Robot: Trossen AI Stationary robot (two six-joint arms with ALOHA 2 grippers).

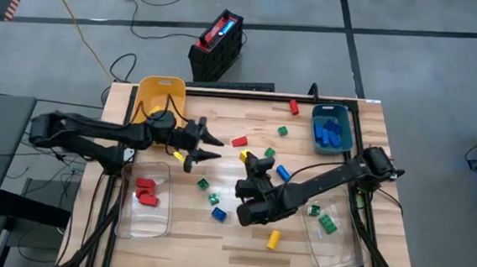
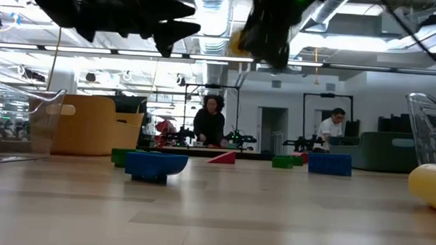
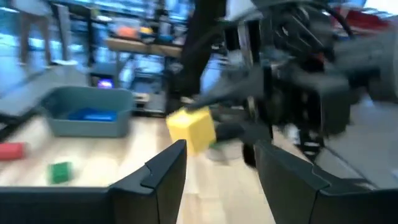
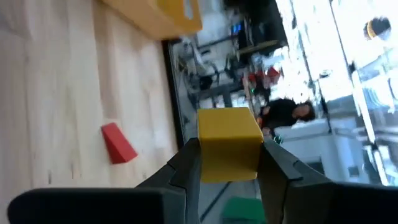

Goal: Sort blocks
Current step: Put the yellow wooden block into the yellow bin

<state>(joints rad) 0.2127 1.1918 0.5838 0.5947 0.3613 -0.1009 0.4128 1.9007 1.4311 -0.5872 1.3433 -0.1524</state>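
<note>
Two arms crowd the table's middle: the right gripper (image 1: 251, 161), raised and clamping a yellow block (image 4: 229, 144), hangs just at 3 o'clock of the left gripper's (image 1: 207, 146) parted fingers, leaving a narrow gap between them. Loose blocks (image 1: 209, 191) litter the centre below. Bins hem the edges: yellow bin (image 1: 160, 93) at 11, teal bin (image 1: 332, 127) at 1, clear bins (image 1: 146, 199) at 8 and 4. Bare wood lies open at 6 o'clock.

Two dark, jointed robot arms

Both arms are finished in black; each end effector (left (image 1: 206, 146), right (image 1: 256, 162)) is formed of two dark tapered fingers, and black cable is routed along the right arm.
</note>
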